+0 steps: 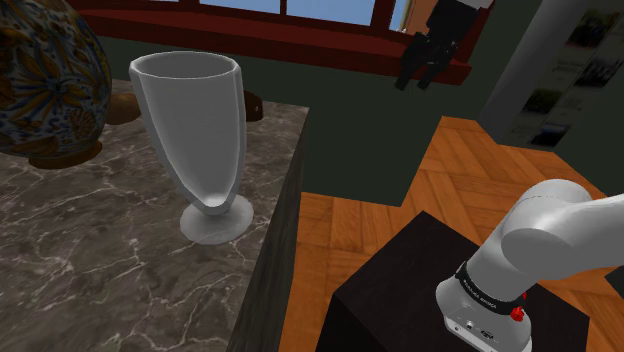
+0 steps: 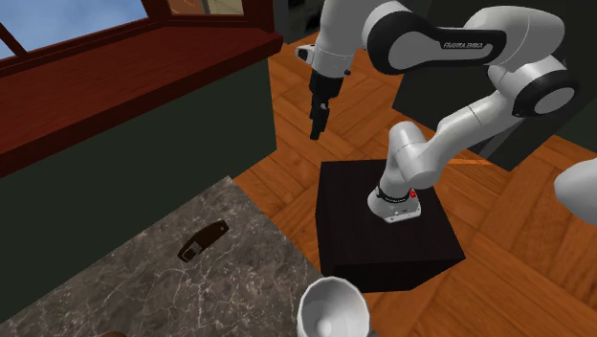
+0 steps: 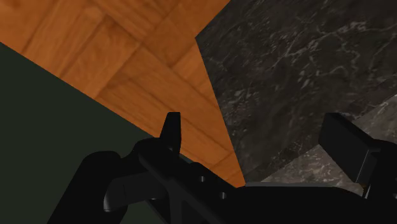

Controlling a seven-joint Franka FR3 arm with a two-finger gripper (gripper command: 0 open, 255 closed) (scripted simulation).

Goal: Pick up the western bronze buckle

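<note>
One buckle (image 2: 203, 240), one goblet (image 1: 195, 150), one pincer (image 2: 317, 129)

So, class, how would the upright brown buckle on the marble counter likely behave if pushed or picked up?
The buckle stands upright on its long edge, so pushed it could well tip over. It looks rigid, so it likely keeps its shape when gripped. Being thin and upright on the marble counter, it may be easy for the open pincer to catch.
</note>
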